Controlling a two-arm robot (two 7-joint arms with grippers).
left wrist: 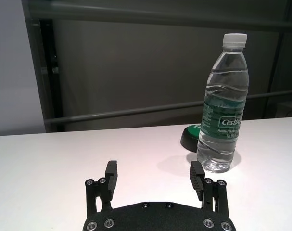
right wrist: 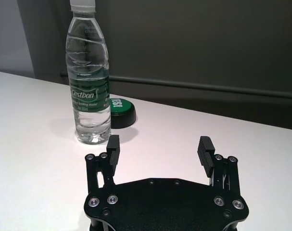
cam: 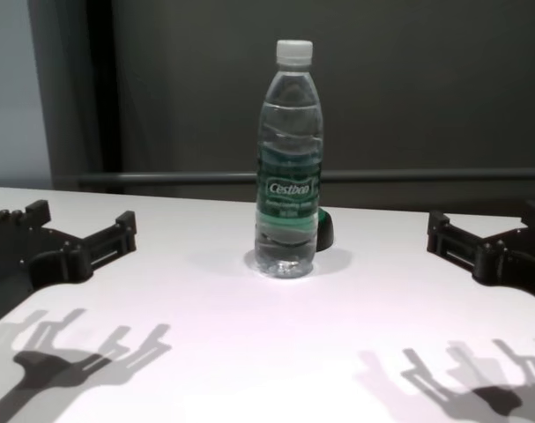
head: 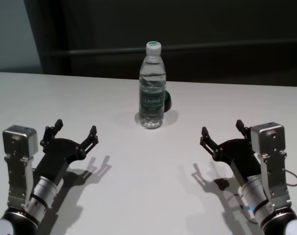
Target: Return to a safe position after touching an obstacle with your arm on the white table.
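Head view shows our left gripper (head: 76,131) and right gripper (head: 222,129) held low over the white table (head: 148,196), each with its fingers spread and gripping nothing. We see the water bottle (head: 152,85) standing upright on the table ahead of both grippers and between them, well apart from each, with its white cap (head: 153,47) on. A small dark green-and-black rounded object (head: 167,101) sits just behind the bottle, on the right gripper's side of it.
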